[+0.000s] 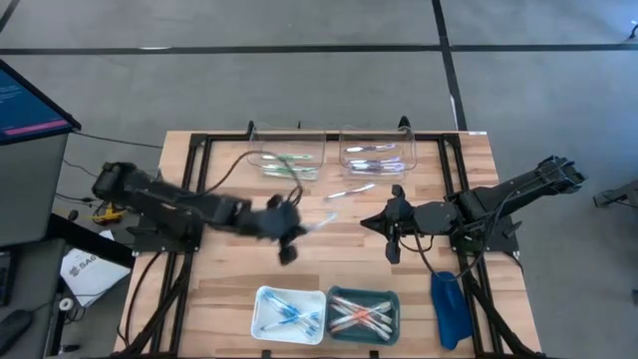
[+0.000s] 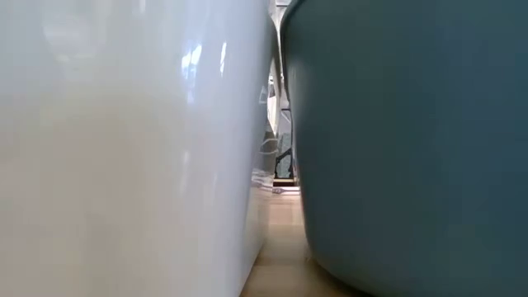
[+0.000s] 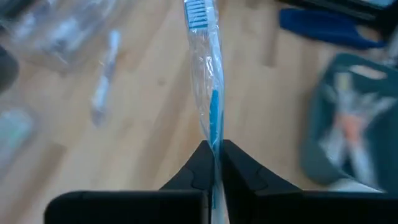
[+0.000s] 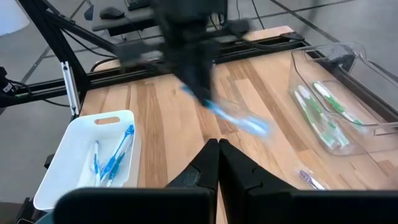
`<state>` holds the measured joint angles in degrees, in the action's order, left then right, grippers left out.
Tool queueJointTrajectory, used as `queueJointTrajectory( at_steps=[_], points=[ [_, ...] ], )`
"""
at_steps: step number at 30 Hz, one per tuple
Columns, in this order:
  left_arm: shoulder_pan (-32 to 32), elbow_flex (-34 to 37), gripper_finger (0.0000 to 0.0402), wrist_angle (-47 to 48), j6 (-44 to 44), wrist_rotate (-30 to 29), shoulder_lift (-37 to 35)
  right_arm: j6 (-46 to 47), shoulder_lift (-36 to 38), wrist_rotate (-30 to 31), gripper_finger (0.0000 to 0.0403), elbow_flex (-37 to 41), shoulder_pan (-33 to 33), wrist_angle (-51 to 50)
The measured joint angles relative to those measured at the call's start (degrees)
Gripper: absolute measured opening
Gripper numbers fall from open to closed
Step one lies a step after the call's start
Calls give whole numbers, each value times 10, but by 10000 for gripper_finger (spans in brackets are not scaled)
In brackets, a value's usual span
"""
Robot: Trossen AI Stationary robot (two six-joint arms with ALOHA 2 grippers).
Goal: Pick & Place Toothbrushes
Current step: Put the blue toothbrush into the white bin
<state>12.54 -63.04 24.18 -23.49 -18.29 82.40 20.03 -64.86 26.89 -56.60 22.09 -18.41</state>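
Observation:
My left gripper (image 1: 296,227) hangs over the table's middle, shut on a blue toothbrush in a clear wrapper (image 3: 211,93). In the right wrist view it shows blurred, with the toothbrush (image 4: 239,119) sticking out of it. My right gripper (image 1: 371,221) waits to its right above the table, shut with nothing in it (image 4: 217,152). One loose toothbrush (image 1: 349,191) lies flat on the wood. Blue toothbrushes lie in the white tray (image 1: 265,299), pink and orange ones in the teal tray (image 1: 391,299). My left gripper pinches the wrapped blue toothbrush by its handle (image 3: 215,144) between its two fingers. The toothbrush runs on forward along the fingers, with its bristle head (image 3: 199,12) at the far free end. It is lifted clear of the table.
Two clear bins stand at the far edge: one (image 1: 289,160) holds green toothbrushes, the other (image 1: 377,155) purple ones. A dark-blue oblong object (image 1: 449,309) lies at the near right. In the low view, the white tray's wall (image 2: 124,148) and the teal tray's wall (image 2: 412,148) fill the picture.

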Motion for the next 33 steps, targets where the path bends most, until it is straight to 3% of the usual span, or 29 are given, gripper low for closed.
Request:
queueJointTrajectory(
  at_steps=[6,14,18,23,33],
  points=[
    [150,49,6,-1,-141,-63,-40,2,0,0,1,0,0,0],
    [285,48,6,-27,-318,-134,25,2,0,0,1,0,-1,4],
    [311,48,6,-78,-360,-132,76,2,0,0,1,0,-1,4],
    [304,47,6,-121,-371,-84,127,15,0,0,1,0,0,2],
    [302,46,6,-111,-356,-6,141,21,0,0,1,0,0,-9]
  ],
)
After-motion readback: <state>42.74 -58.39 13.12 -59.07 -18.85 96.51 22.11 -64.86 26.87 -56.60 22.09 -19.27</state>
